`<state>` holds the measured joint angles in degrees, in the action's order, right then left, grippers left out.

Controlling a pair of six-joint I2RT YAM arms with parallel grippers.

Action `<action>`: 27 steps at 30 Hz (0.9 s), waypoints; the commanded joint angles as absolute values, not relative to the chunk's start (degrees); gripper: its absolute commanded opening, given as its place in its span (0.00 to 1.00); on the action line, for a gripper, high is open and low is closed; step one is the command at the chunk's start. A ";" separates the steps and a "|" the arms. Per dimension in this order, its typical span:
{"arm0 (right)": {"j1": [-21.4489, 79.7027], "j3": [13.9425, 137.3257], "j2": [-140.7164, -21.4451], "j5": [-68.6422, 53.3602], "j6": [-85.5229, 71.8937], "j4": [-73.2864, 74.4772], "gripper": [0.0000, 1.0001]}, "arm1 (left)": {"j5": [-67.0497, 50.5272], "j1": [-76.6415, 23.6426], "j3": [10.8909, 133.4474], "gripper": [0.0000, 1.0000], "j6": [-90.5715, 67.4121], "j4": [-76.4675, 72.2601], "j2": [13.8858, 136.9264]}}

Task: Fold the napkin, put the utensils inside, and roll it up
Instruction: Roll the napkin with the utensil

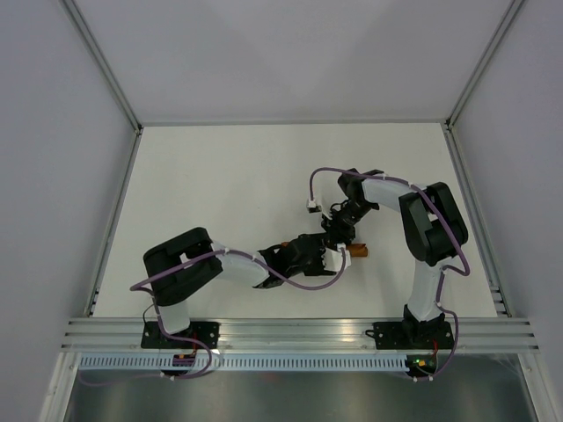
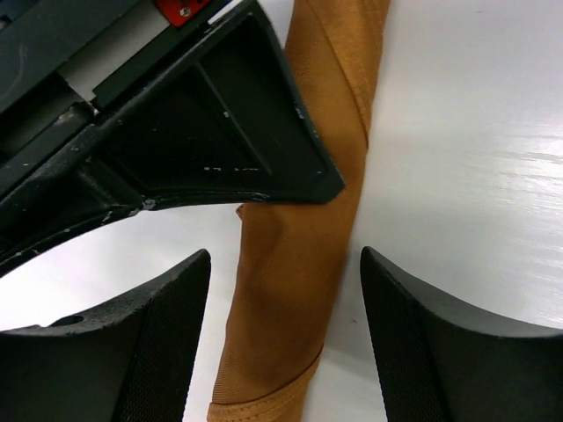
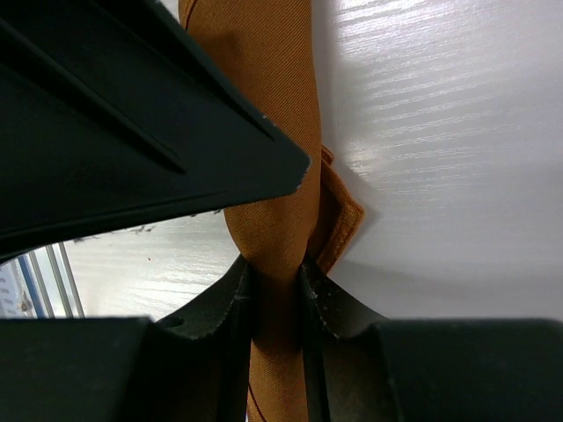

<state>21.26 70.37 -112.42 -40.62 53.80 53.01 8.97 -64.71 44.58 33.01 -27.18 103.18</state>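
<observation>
Overhead, we see both arms reaching to the middle of the white table (image 1: 220, 176), where a short orange end of the rolled napkin (image 1: 358, 251) pokes out beside their wrists. From the left wrist, the left gripper (image 2: 286, 334) stands wide, its fingers (image 2: 158, 343) straddling the roll with bare table showing on each side, so it grips nothing. From the right wrist, the right gripper (image 3: 280, 294) is pinched tight on the roll, the cloth bunching between its pads.

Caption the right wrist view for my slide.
Rolled rust-orange napkin pinched by the right end effector, with the white table beneath.
</observation>
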 commanded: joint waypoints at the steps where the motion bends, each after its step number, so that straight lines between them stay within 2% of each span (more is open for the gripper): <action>1: 21.27 68.38 -117.25 -33.40 56.60 49.92 0.20 | 8.44 -63.11 46.40 0.72 35.51 -25.50 104.94; 5: 21.18 68.55 -117.60 -33.49 56.78 50.10 0.20 | 5.63 -62.32 48.42 0.63 34.72 -20.49 106.26; 6: 21.18 68.64 -117.68 -33.49 56.78 50.18 0.20 | 5.10 -62.05 48.86 0.57 34.54 -18.56 106.52; 8: 21.09 68.73 -117.69 -33.49 56.86 50.19 0.20 | 3.35 -61.79 50.00 0.52 33.76 -15.92 107.14; 11: 21.09 68.91 -117.77 -33.66 56.78 50.27 0.20 | 1.59 -61.26 51.94 0.38 33.05 -12.22 108.72; 12: 21.09 68.91 -117.69 -33.75 56.78 50.27 0.21 | 1.15 -61.17 52.73 0.30 32.87 -11.35 109.24; 15: 21.09 68.73 -116.90 -33.75 56.51 50.01 0.26 | -1.04 -60.82 54.31 0.19 31.56 -8.18 110.21; 16: 21.01 68.64 -116.63 -33.84 56.25 49.49 0.30 | -2.19 -60.73 54.75 0.17 31.38 -6.87 110.30; 17: 20.83 68.56 -115.85 -33.92 56.08 49.22 0.39 | -2.55 -60.65 55.19 0.14 31.12 -6.51 110.48; 19: 20.39 68.64 -114.70 -34.27 55.46 48.78 0.51 | -4.38 -60.21 55.46 0.11 30.15 -5.63 110.39; 20: 20.22 68.82 -113.57 -34.45 55.28 48.69 0.61 | -4.83 -60.03 55.72 0.10 29.71 -4.84 110.30; 23: 19.25 69.60 -110.93 -34.98 54.32 48.69 0.76 | -6.77 -59.33 56.42 0.08 28.48 -2.91 110.30; 27: 17.14 71.28 -108.02 -35.77 52.21 48.52 0.83 | -8.87 -58.27 57.13 0.08 26.99 -0.97 110.21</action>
<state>18.00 70.70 -110.04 -41.50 51.37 53.52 -3.95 -59.55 56.84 32.58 -10.28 107.31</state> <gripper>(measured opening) 0.813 0.221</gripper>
